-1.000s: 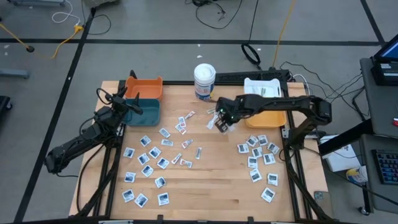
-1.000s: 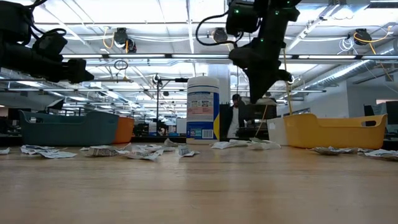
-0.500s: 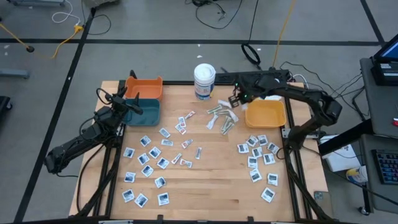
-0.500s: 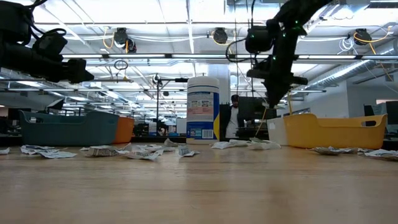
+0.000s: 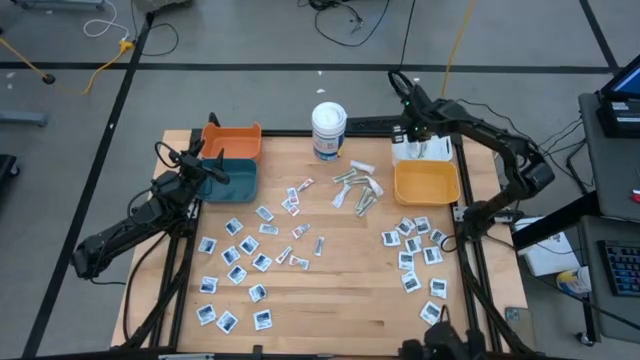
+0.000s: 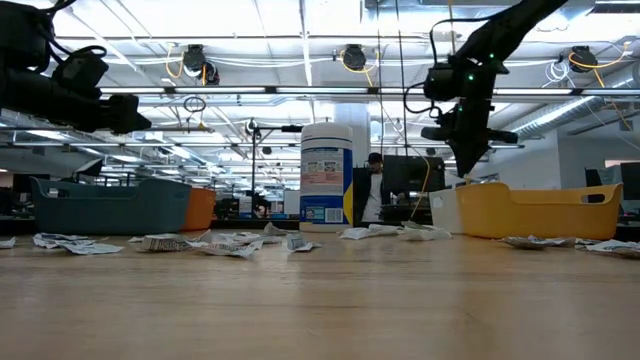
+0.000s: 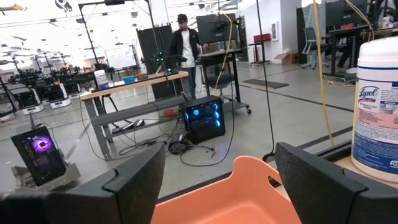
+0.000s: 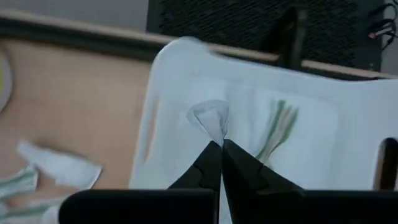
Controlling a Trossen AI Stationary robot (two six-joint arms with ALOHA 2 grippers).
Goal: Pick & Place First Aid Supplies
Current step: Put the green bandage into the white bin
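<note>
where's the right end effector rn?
High view: the right end effector is at the table's far right, over the white bin behind the yellow bin, shut on a small packet.

Packet-strewn (image 5: 248,246) wooden table (image 5: 330,300), bins (image 5: 426,183), tub (image 5: 328,130)

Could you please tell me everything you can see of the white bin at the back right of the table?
The white rectangular plastic bin stands upright at the table's far right edge, directly behind the yellow bin. It is open-topped, and a few green-striped wrapped strips lie inside. The shut right gripper hovers over it, pinching a small whitish packet.
</note>
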